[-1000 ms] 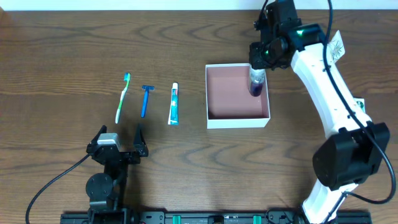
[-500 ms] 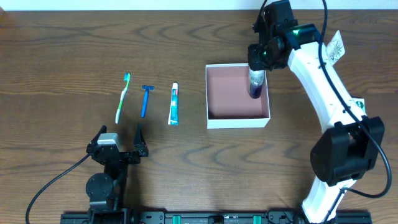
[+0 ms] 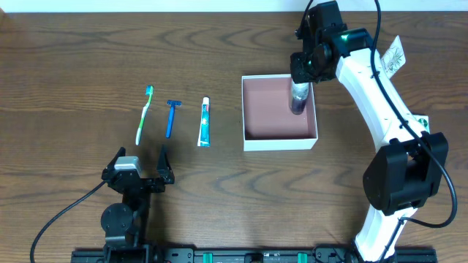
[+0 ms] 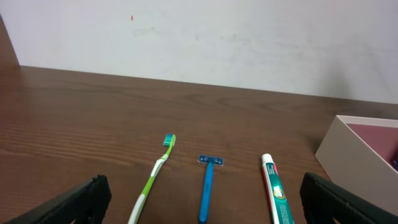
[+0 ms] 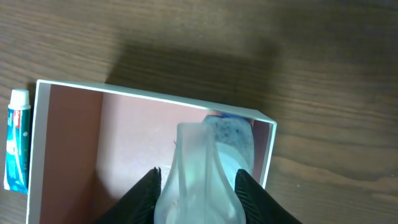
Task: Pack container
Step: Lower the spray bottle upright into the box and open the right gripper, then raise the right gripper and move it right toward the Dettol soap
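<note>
In container (image 3: 280,143): 1 bottle (image 3: 298,102) | outside: 3 toiletries (image 3: 172,117) | left gripper (image 3: 142,153) apart | right gripper (image 5: 199,186) unclear

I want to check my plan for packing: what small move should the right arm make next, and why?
Probably open the right pincer and release the bottle. The pincer holds it inside the container, close to one wall, so it seems ready to be left there.
</note>
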